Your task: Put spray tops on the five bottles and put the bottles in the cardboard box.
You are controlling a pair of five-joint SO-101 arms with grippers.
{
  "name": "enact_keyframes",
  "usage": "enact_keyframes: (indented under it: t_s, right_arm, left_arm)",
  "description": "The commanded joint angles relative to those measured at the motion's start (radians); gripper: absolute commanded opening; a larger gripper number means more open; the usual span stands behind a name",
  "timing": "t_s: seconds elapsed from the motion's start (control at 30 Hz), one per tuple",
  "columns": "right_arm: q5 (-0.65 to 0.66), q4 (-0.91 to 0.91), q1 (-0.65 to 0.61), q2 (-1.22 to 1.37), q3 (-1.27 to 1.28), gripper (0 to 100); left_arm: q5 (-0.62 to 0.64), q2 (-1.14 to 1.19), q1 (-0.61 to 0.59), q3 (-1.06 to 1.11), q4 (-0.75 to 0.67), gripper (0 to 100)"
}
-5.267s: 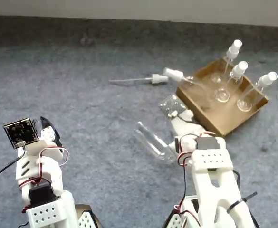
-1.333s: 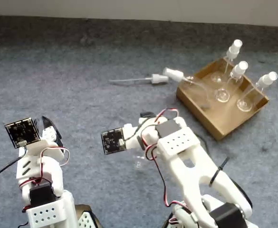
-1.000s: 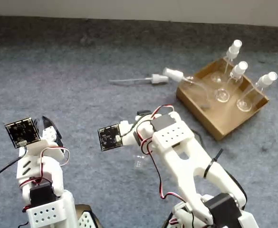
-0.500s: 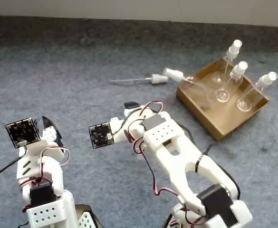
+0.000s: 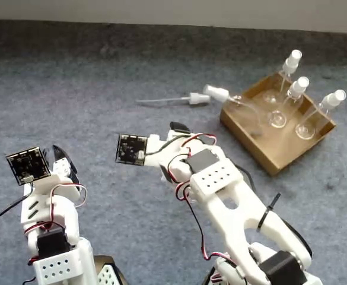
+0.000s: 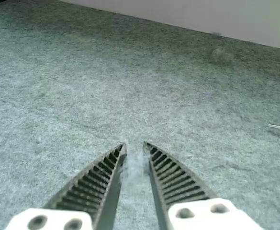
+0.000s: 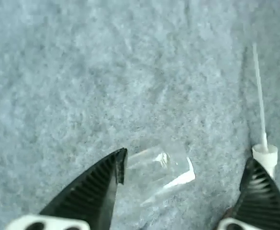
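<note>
The right gripper (image 7: 186, 160) hangs over the carpet (image 7: 82, 72), jaws spread wide and holding nothing. The last bare bottle (image 7: 161, 175) lies between them, closer to one finger. The loose spray top (image 7: 265, 154) lies just beside the other finger, its tube pointing away. The wide spread likely serves to straddle the bottle for a grasp. The box (image 5: 247, 145), with four capped bottles (image 5: 298, 88), sits well off to this gripper's right. The left gripper (image 6: 134, 146) rests narrow and empty.

You see a fuzzy grey carpet (image 5: 102, 101) spread out under everything. At the far edge the carpet looks darker, and there it meets a plain, pale wall (image 5: 161, 9). The light is soft.
</note>
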Motion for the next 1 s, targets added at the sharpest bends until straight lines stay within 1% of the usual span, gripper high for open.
enact_keyframes:
  t_s: [0.0,0.17,0.27,0.43,0.53,0.7,0.97]
  right_arm:
    - [-0.187,-0.021,0.033,-0.113,-0.007,32.9]
    - [-0.486,0.001,0.090,-0.166,0.007,32.9]
    - [-0.608,0.051,0.081,-0.166,0.012,32.9]
    - [-0.776,0.058,0.058,-0.159,0.027,32.9]
    - [-0.832,0.054,0.058,-0.091,0.042,32.9]
    - [-0.867,0.053,0.070,0.125,0.033,32.9]
    - [-0.913,0.053,0.074,0.394,-0.119,32.9]
  left_arm:
    - [0.005,-0.004,0.016,0.021,-0.020,1]
    - [0.005,-0.004,0.016,0.021,-0.020,1]
    - [0.005,-0.004,0.016,0.021,-0.020,1]
    - [0.005,-0.004,0.016,0.021,-0.020,1]
    - [0.005,-0.004,0.016,0.021,-0.020,1]
    - [0.005,-0.004,0.016,0.021,-0.018,1]
    - [0.005,-0.004,0.016,0.021,-0.018,1]
